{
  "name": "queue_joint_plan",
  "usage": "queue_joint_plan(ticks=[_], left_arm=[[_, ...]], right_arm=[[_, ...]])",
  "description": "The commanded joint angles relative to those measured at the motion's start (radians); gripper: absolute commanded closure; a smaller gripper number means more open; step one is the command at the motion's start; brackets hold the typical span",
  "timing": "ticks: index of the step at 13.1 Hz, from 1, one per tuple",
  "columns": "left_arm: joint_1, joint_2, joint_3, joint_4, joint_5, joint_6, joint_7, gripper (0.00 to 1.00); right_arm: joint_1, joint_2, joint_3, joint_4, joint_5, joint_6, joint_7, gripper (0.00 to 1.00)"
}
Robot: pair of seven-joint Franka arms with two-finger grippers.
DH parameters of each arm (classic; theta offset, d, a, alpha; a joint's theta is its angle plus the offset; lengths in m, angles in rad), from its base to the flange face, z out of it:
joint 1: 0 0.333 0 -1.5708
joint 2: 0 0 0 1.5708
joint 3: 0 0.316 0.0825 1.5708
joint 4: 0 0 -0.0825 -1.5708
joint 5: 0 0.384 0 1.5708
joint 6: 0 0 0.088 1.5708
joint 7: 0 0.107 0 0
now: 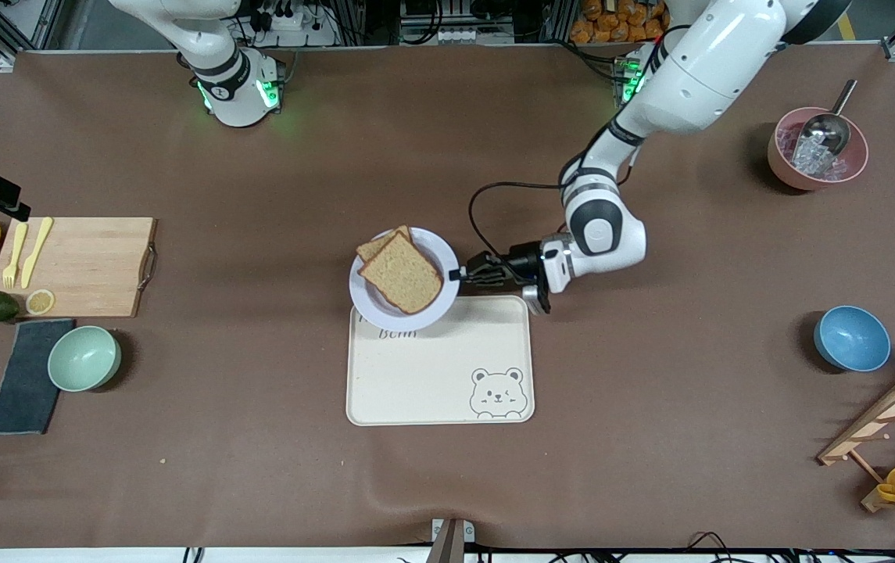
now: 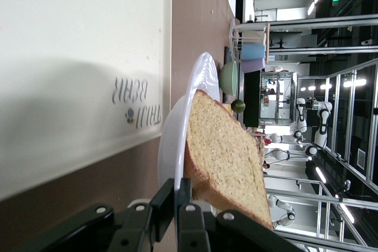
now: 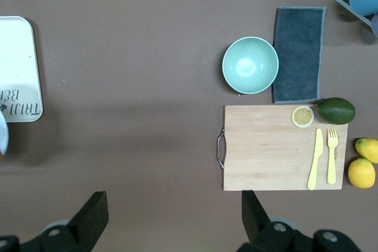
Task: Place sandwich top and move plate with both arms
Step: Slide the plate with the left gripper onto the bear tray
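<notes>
The left pincer (image 1: 464,274) is pinching the rim of the small round pale lavender-white plate (image 1: 435,250), at the edge that faces the left arm's end of the desk. The plate is up off the brown desk (image 1: 447,485), over the edge of the cream rectangular tray with a bear drawing (image 1: 439,375) that lies nearest the robots' bases. In the left wrist view the black fingers (image 2: 189,210) close on the plate's rim (image 2: 198,81) from either side, right beside the bread.

On the plate lies the sandwich top, a squarish slice of brown wholemeal bread (image 1: 402,274), stacked askew on another brown slice (image 1: 379,244) whose corner peeks out toward the bases. The top slice sits turned like a diamond, one corner pointing at the pincer.

The right pincer (image 3: 171,216) is spread wide, its two black fingers well apart, waiting high over the right arm's end of the desk. Under it are a rectangular wooden cutting board (image 3: 271,146) carrying a yellow plastic knife (image 3: 315,159), a yellow plastic fork (image 3: 332,155) and a lemon slice (image 3: 303,116), with a mint-green bowl (image 3: 250,65) just beside a dark grey cloth (image 3: 299,54).
</notes>
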Motion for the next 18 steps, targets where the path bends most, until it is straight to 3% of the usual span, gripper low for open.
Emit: queue_joint_plan(ticks=[1, 8, 10, 18], left_arm=[[0.063, 0.014, -0.009, 0.059, 0.089, -0.011, -0.079, 1.0], [0.234, 0.172, -0.004, 0.183, 0.261, -0.161, -0.08, 1.0], [0.237, 0.185, 0.029, 0.183, 0.295, -0.161, -0.076, 1.0], [0.237, 0.258, 0.036, 0.217, 0.287, -0.161, -0.065, 1.0]], right_arm=[[-0.005, 0.009, 0.004, 0.022, -0.013, -0.011, -0.009, 0.0], [-0.005, 0.007, 0.004, 0.023, -0.016, -0.011, -0.009, 0.0], [-0.008, 0.007, 0.003, 0.023, -0.018, -0.011, -0.009, 0.0], [-0.013, 0.003, 0.001, 0.035, -0.022, -0.011, -0.008, 0.0]])
